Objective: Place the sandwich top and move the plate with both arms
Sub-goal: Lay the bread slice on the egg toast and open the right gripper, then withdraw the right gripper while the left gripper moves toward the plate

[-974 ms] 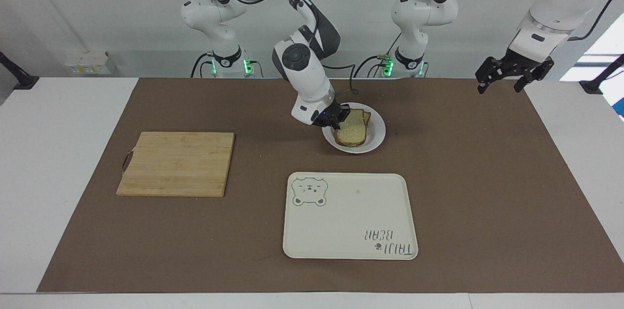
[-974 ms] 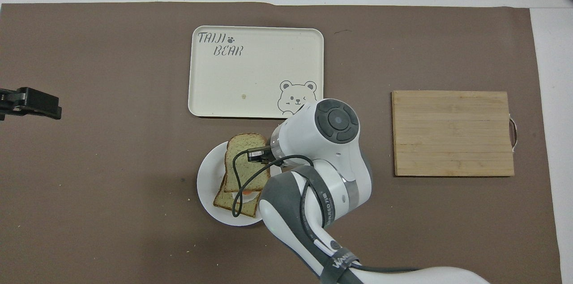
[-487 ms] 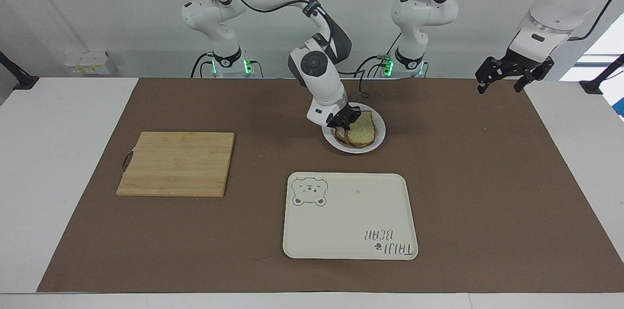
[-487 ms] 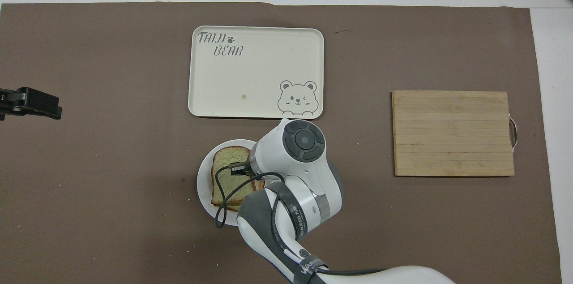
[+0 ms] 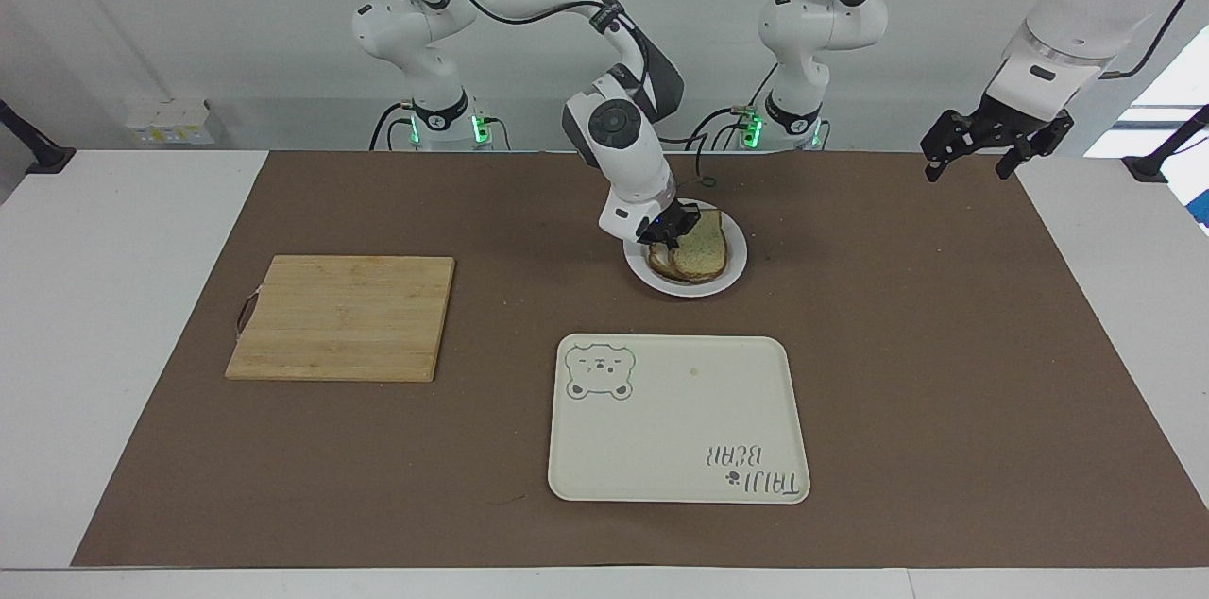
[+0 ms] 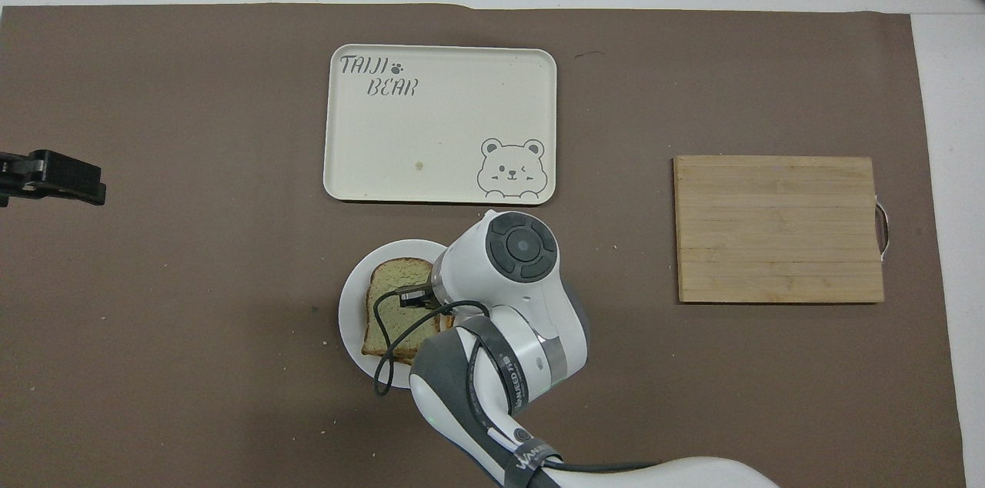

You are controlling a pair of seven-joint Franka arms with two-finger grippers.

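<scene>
Now pale speckled sandwich top (image 5: 701,248) lies flat on plate (image 5: 732,272).

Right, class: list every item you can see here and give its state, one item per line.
Top slice: lying on the lower slice, right gripper at its edge.
Lower slice: on the plate, mostly covered.
Plate: on the mat, holding the sandwich.
Tray: flat, nothing on it.
Cutting board: flat, bare.
Left gripper: waiting raised at its own end, fingers open.

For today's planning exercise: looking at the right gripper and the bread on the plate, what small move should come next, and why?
Probably release: the right gripper holds the sandwich top low over the lower slice on the plate, roughly aligned. The left gripper waits, raised at its own end.
</scene>
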